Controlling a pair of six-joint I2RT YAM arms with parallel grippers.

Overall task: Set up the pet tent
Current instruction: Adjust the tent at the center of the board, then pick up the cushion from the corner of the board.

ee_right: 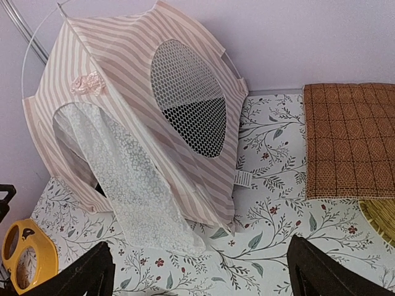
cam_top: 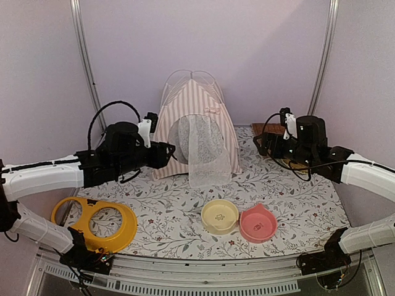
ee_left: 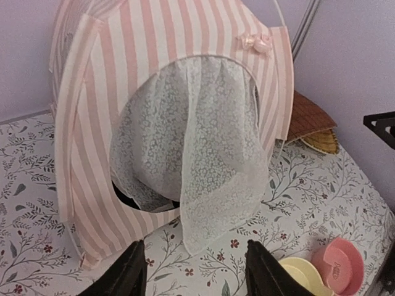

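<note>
Pet tent [cam_top: 196,132] upright; left claw [ee_left: 194,274] gaping near its front, right claw [ee_right: 207,271] gaping farther off.

A robot test booth in a lab: plain lilac walls [cam_top: 259,55], aluminium frame posts [cam_top: 86,55], floral-covered table [cam_top: 173,206].

Back wall [cam_top: 259,49] pale lilac, plain, matte; side walls same colour at 9 & 3 o'clock. Two silver metal poles: left pole [cam_top: 86,68] at 11 o'clock, right pole [cam_top: 324,55] at 1 o'clock, each slanting down to a far table corner. Table [cam_top: 185,203] w/ white cloth, leafy sprigs & small red flowers printed. Aluminium rail [cam_top: 203,271] along table edge at 6 o'clock. Light soft, even; shadows faint.
</note>
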